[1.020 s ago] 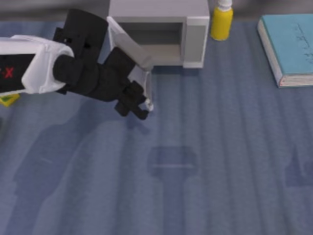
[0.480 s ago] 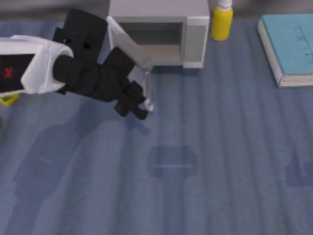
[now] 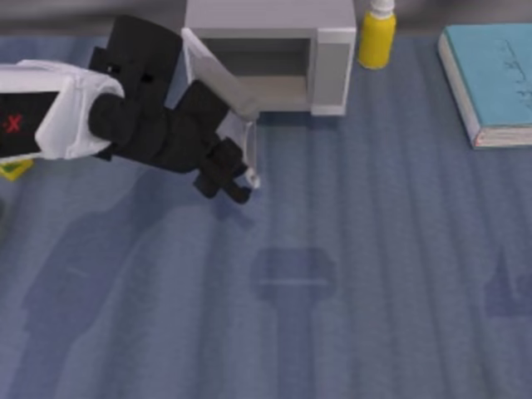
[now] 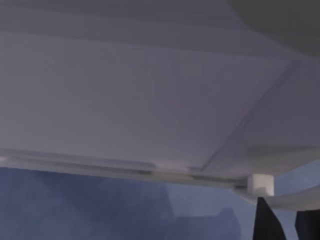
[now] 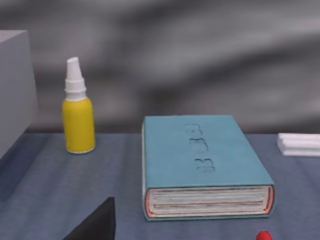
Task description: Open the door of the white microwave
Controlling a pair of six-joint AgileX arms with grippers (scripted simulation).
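While the white microwave sits at the far edge of the table, its door hangs swung out toward the left, about half open. The left end effector is open beside the door's free edge. To do this well, I think it should pull in a soft curve around the hinge, not straight, so the box does not slide. The right arm is parked out of the top view.

bottle between microwave and book.
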